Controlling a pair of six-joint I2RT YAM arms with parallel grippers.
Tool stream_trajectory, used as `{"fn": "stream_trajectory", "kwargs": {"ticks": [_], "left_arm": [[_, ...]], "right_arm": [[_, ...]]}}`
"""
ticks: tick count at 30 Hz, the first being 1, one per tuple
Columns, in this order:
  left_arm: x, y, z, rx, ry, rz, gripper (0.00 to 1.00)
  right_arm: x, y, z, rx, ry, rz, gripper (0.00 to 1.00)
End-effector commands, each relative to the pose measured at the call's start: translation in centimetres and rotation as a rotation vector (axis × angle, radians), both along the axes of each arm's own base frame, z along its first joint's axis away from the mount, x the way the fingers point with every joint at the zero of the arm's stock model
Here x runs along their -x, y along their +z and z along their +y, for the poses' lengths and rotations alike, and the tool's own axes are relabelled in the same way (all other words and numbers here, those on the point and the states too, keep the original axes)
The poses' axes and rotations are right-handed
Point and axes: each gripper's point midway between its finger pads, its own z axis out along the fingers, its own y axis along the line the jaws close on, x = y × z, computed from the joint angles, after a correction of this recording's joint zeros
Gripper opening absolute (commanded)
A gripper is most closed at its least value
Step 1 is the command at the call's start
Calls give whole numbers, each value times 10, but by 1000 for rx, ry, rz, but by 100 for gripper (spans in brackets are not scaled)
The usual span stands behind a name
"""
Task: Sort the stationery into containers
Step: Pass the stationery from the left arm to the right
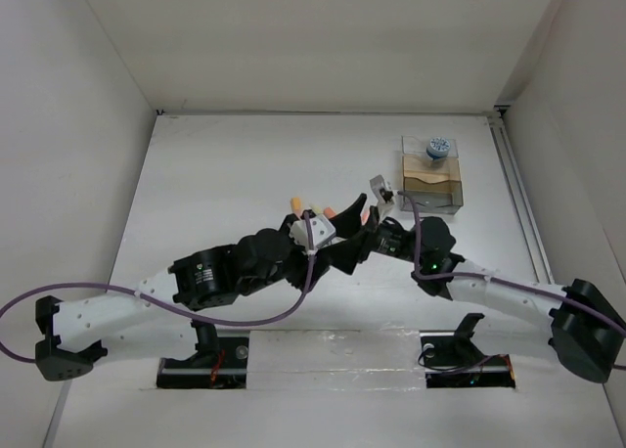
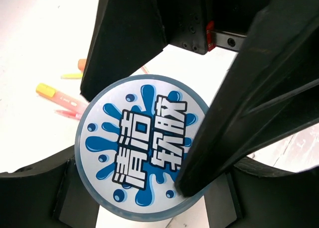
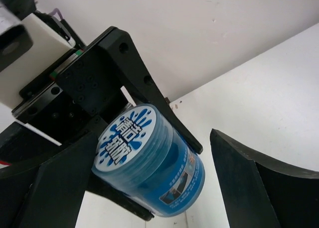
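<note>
— Tub (image 2: 144, 138): where is it?
— Clamped in the left gripper (image 3: 174, 183), left of the box (image 1: 431, 186), apart from it.
— And the right gripper (image 3: 154, 136)?
— Spread wide, fingers either side of that tub.

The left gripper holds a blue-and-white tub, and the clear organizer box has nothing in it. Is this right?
Not quite. The left gripper does hold a blue-and-white tub, but the clear organizer box is not empty: the top external view shows a second tub at its far end.
</note>
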Motion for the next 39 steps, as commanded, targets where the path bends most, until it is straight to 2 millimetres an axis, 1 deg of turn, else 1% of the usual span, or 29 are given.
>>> {"fn": "stream_trajectory", "kwargs": {"ticks": [1, 2, 3, 4, 5, 6, 8, 10, 11, 12, 13, 14, 15, 17, 18, 19, 20, 22, 23, 24, 25, 26, 27, 29, 30, 32, 33, 36, 39], "left_arm": [[-22, 86, -7, 330, 107, -93, 0], [-18, 85, -10, 332, 85, -86, 0], [-16, 88, -9, 336, 69, -93, 0], [-15, 88, -10, 337, 60, -90, 0], [-14, 84, -11, 324, 47, -90, 0], [-10, 86, -11, 336, 26, -87, 0], [-7, 90, -13, 338, 3, -95, 0], [2, 86, -17, 322, -58, -78, 0], [6, 91, -18, 335, -81, -76, 0], [9, 92, -21, 330, -104, -66, 0], [17, 90, -24, 323, -156, -53, 0], [21, 91, -28, 319, -184, -52, 0], [25, 92, -28, 317, -204, -44, 0], [32, 82, -31, 286, -249, -21, 0], [32, 83, -34, 285, -259, -16, 0], [38, 80, -34, 270, -292, -7, 0], [42, 74, -36, 253, -313, 11, 0], [49, 71, -37, 238, -366, 10, 0], [58, 69, -38, 232, -419, 26, 0], [64, 70, -35, 233, -448, 27, 0], [68, 70, -35, 232, -476, 23, 0], [73, 60, -33, 202, -502, 45, 0], [83, 64, -32, 218, -553, 59, 0], [93, 62, -32, 212, -619, 68, 0], [104, 61, -30, 214, -671, 93, 0], [113, 60, -29, 212, -723, 112, 0], [122, 57, -28, 204, -779, 135, 0], [131, 46, -30, 178, -844, 167, 0], [130, 47, -31, 185, -841, 158, 0]], "right_arm": [[12, -30, -8, 133, 96, -40, 100], [8, -27, -11, 129, 84, -67, 100], [0, -30, -19, 139, 57, -59, 100], [0, -32, -26, 142, 48, -69, 100], [-1, -28, -30, 135, 46, -81, 100], [-1, -31, -36, 139, 51, -83, 100], [4, -20, -41, 119, 57, -125, 100], [6, -23, -45, 141, 52, -138, 100], [11, -18, -47, 136, 47, -167, 100], [11, -19, -50, 152, 37, -213, 100], [19, -27, -48, 192, 53, -205, 100], [20, -26, -49, 204, 44, -229, 100], [24, -17, -53, 198, 34, -285, 100], [30, -15, -56, 193, 30, -299, 100], [33, -5, -60, 165, 23, -328, 100], [35, -1, -62, 155, 21, -339, 100], [37, 4, -64, 144, 18, -350, 99], [41, 11, -71, 130, 0, -378, 95], [44, 17, -73, 122, -2, -386, 95], [47, 17, -76, 125, -1, -383, 93], [52, 29, -81, 97, -8, -412, 93], [53, 29, -82, 97, -8, -411, 93], [55, 28, -82, 97, 4, -414, 92], [64, 35, -83, 80, 30, -436, 91], [64, 35, -83, 80, 30, -436, 91], [75, 42, -81, 57, 65, -452, 91], [79, 44, -80, 46, 78, -460, 91], [88, 47, -72, 37, 105, -443, 91], [91, 44, -65, 46, 128, -428, 91]]}}
